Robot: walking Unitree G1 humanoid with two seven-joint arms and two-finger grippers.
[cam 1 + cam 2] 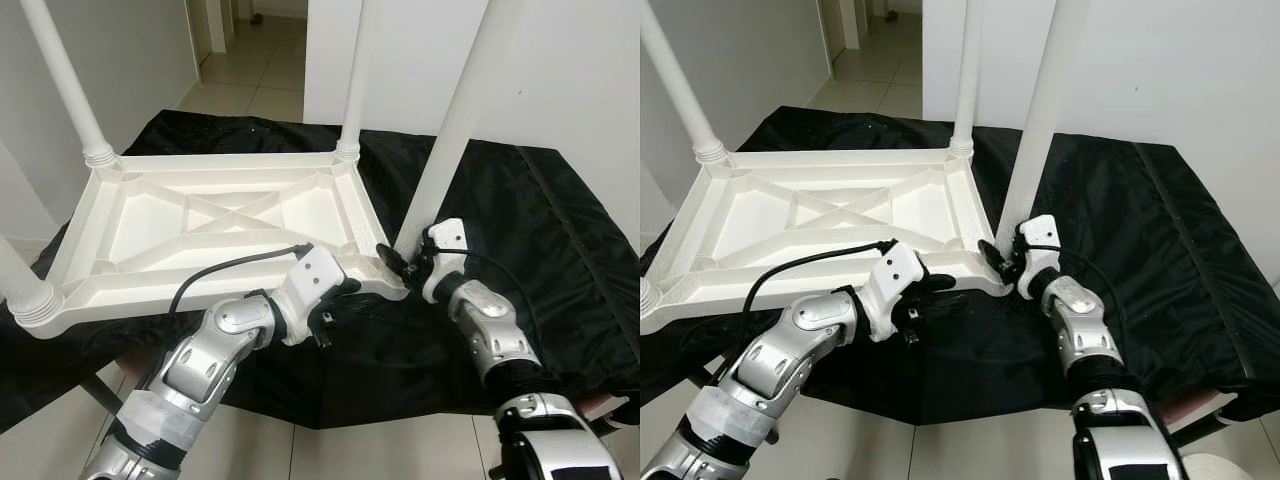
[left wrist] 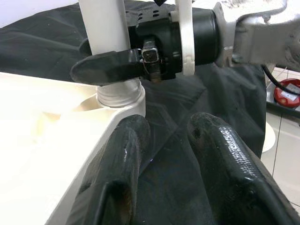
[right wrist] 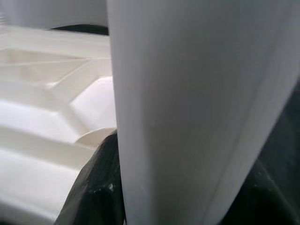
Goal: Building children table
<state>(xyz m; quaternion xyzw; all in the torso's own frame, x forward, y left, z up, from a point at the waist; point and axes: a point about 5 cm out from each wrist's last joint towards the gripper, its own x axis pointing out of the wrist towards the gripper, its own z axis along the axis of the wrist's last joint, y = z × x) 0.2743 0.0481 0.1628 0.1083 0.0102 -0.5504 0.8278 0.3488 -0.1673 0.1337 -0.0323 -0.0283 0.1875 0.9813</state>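
Right gripper (image 1: 412, 262) has its two black fingers clamped around the bottom end of the near-right table leg (image 1: 455, 125), right where the leg drops into its corner socket; in the left wrist view one finger (image 2: 105, 67) is wrapped across the front of the white tube just above the collar. Left gripper (image 1: 345, 297) sits at the near rim of the tabletop (image 1: 215, 215) just beside that same corner, fingers (image 2: 115, 178) a narrow gap apart, one pressed against the plastic edge, the other over the cloth, so it's bracing more than gripping. The white plastic tabletop lies upside down, ribbed underside up, on a black cloth (image 1: 520, 215) over a raised surface, tiled floor (image 1: 245, 70) around it. The other three legs look already seated. My take: this stuff is light, stiff and slick, so the tabletop will skate on the cloth if it isn't pinned. Grab the leg low near the socket like it is now, since holding it higher would just lever it sideways. The glossy tube could slip in the fingers when twisted.
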